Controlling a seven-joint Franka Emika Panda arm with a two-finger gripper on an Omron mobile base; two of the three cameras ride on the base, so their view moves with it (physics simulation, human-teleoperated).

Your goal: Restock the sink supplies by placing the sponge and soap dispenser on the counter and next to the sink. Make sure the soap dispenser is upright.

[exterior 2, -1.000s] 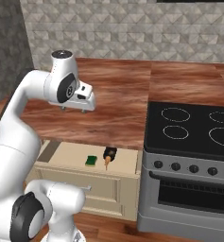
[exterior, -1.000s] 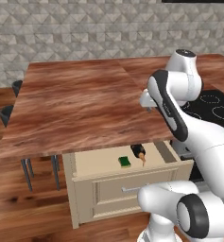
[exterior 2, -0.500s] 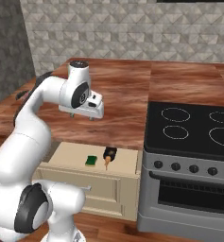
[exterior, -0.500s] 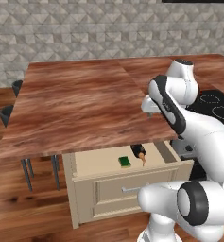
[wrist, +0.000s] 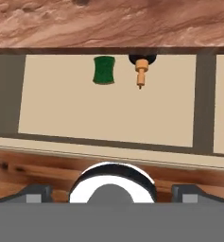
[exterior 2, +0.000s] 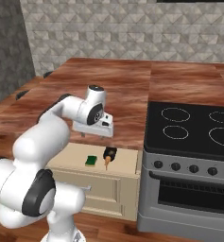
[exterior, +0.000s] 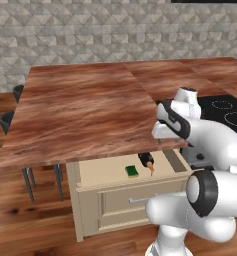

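An open drawer [exterior: 105, 174] juts out beneath the front edge of the reddish-brown counter [exterior: 85, 110]. On its floor lie the small green sponge [exterior: 132, 171] and, to its right, the dark soap dispenser [exterior: 146, 161], which is on its side with the orange-tan nozzle pointing toward the drawer front. My gripper [exterior 2: 95, 135] hangs open and empty at the counter's edge, above the two and apart from them. The hand view looks down on the sponge [wrist: 104, 70] and the dispenser [wrist: 142, 67], whose body is partly tucked under the counter lip. The sink is out of view.
A black stovetop [exterior 2: 193, 127] over a grey oven stands right of the drawer. Dark stools [exterior: 10, 120] sit at the counter's far left. A grey tiled wall [exterior: 90, 30] runs behind. My own arm curves low in front of the drawer.
The hand has swung down from above the countertop to its front edge over the drawer. The jaws stayed open; sponge and dispenser have not moved.
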